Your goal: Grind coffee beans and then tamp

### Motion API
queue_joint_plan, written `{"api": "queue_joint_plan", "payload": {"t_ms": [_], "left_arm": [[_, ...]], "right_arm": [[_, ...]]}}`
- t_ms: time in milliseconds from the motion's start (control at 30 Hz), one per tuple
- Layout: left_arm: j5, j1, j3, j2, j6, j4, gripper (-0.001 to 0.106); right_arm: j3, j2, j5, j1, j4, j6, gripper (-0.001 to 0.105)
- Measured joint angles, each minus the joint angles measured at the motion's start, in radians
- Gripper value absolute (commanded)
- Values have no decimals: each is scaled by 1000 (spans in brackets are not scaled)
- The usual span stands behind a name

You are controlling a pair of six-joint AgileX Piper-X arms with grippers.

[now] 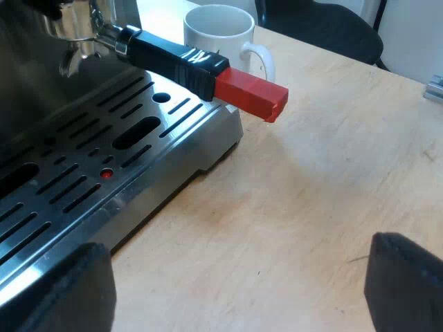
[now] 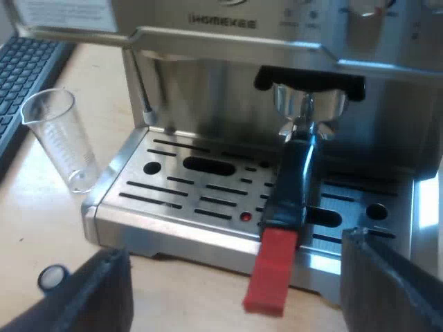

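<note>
One espresso machine [image 2: 221, 24], one holder [image 2: 287, 187] locked into its front, one mug [image 1: 218, 31], one measuring glass [image 2: 59, 135], my left gripper [image 1: 232, 304] and right gripper [image 2: 232, 310] both spread wide, empty

Light: bright and even over the table [image 1: 325, 173] beside the espresso machine [image 2: 228, 69].
Glare: pale sheen on its drip tray [image 1: 187, 138].
Shadow: dim under its brew head [image 2: 309, 77].

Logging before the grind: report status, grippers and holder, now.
Left gripper open, empty, low by the drip tray. Right gripper open, empty, facing machine front. Holder locked in machine, handle out. Mug close by the red end.
</note>
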Motion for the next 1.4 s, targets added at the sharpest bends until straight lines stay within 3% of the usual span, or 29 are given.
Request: {"api": "queue_joint_plan", "payload": {"t_ms": [167,333,500,700,1067,1400], "left_arm": [[0,0,0,0,0,0,77],[0,0,0,0,0,0,77],[0,0,0,0,0,0,77],[0,0,0,0,0,0,77],[0,0,0,0,0,0,77],[0,0,0,0,0,0,77]], "right_arm": [[-72,27,-129,-110,85,3,64],[-158,113,-188,-142,200,7,64],[-204,175,-249,-154,254,120,64],[-208,231,-442,-238,335,208,64],[-208,295,-469,-308,325,217,64],[-208,366,-469,-325,232,173,64]]}}
